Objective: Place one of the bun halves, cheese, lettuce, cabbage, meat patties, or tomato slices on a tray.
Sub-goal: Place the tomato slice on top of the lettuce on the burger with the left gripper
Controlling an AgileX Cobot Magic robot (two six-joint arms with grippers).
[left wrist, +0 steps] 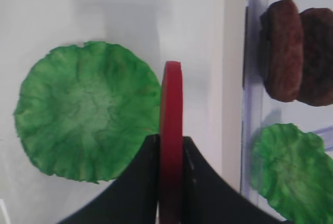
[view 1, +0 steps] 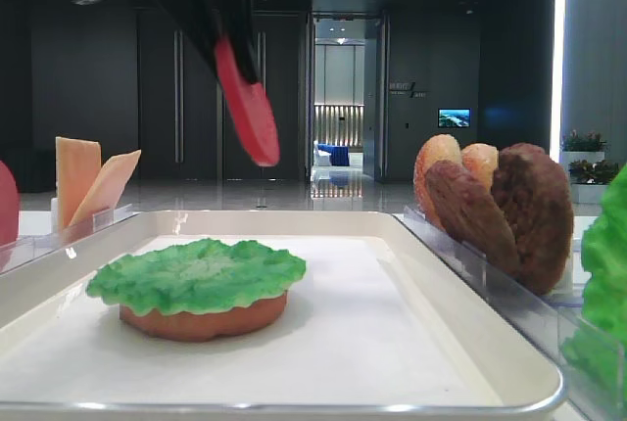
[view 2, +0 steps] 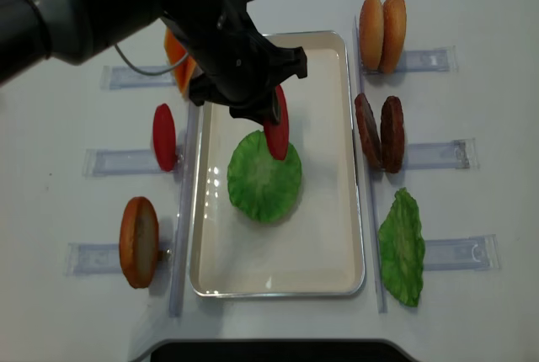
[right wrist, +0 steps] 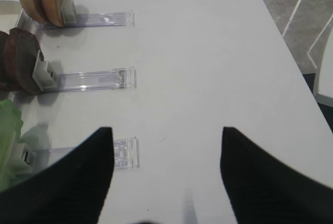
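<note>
The left gripper [view 2: 271,118] has its jaws clamped on the edge of a tomato slice [view 2: 276,130], which hangs on edge in the air over the tray [view 2: 333,265], just above the far rim of the lettuce leaf [view 2: 264,177]. That leaf already lies flat on a bun half [view 1: 201,321] in the middle of the tray.

From where I stand, the step in hand looks like laying this slice onto the stack. To do it well, I'd say the arm needs to tip the disc from edge-on to flat and bring it down over the leaf's centre rather than its rim. Let go only once the slice is close to the ruffled surface, or it could roll or slide off onto the bare tray.

The right gripper [right wrist: 164,182] sits well above the white table on the right side, jaws apart and holding nothing.

Clear plastic holders flank the tray. On the right, one holds two bun halves [view 2: 382,32] on edge, the next two meat patties [view 2: 379,133], and the nearest another lettuce leaf [view 2: 401,248]. On the left, the far holder has cheese slices [view 1: 86,181], the middle one a second tomato slice [view 2: 164,136], and the near one a single bun half [view 2: 139,242].
</note>
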